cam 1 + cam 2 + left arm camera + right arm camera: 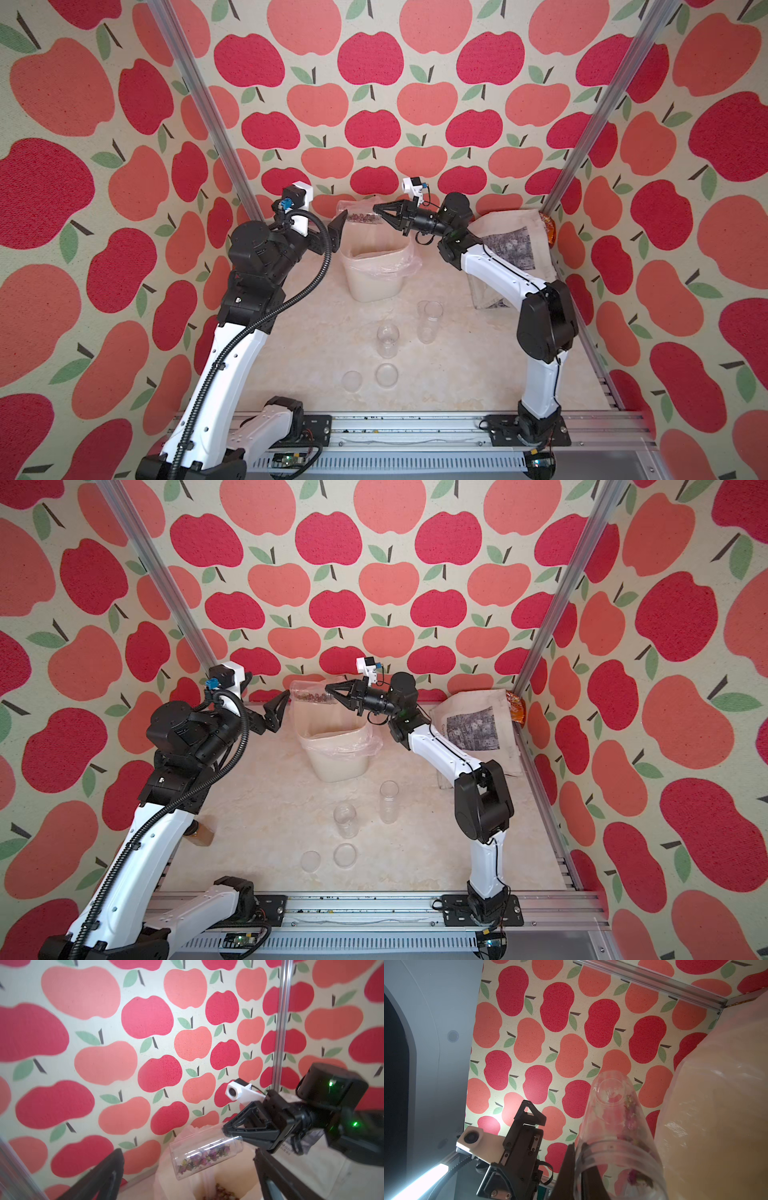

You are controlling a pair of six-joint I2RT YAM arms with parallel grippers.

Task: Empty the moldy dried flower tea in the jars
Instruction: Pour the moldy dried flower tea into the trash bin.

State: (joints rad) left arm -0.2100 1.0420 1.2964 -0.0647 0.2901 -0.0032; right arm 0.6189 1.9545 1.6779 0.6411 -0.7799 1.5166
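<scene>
1. Grip first: my right gripper (379,212) is clamping the jar (358,216) by what looks like its neck end, nearly level above the bin (374,286).
2. My left gripper (280,710) is standing wide and empty, just beside the jar's far end.
3. The moldy dried flower tea (202,1157) is lying along the jar's wall, and I am planning a handover, my left gripper closing on the jar's far end before my right lets go.

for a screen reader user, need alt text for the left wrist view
The right gripper holds a clear jar of dried flower tea on its side above the lined cream bin, which already has some tea in it. The left gripper's open fingers flank the bin, with an apple-print wall behind.
</scene>
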